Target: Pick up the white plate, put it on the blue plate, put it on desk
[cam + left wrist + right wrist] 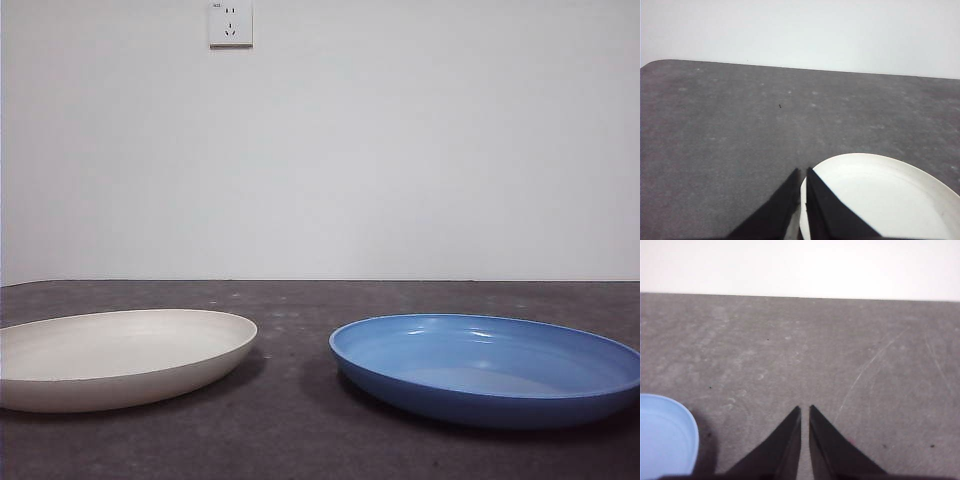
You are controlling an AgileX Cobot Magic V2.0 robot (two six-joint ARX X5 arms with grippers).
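The white plate [110, 358] lies flat on the desk [300, 420] at the front left. To its right, apart from it, the blue plate [490, 365] also lies flat on the desk. In the left wrist view my left gripper [803, 171] is shut, its tips hovering at the rim of the white plate [880, 200] with nothing held. My right gripper [805, 409] is shut over bare desk, with the edge of the blue plate [662, 437] off to one side. Neither arm shows in the front view.
A white wall [400, 150] with a socket [230, 22] stands behind the desk's far edge. A strip of dark tabletop separates the two plates.
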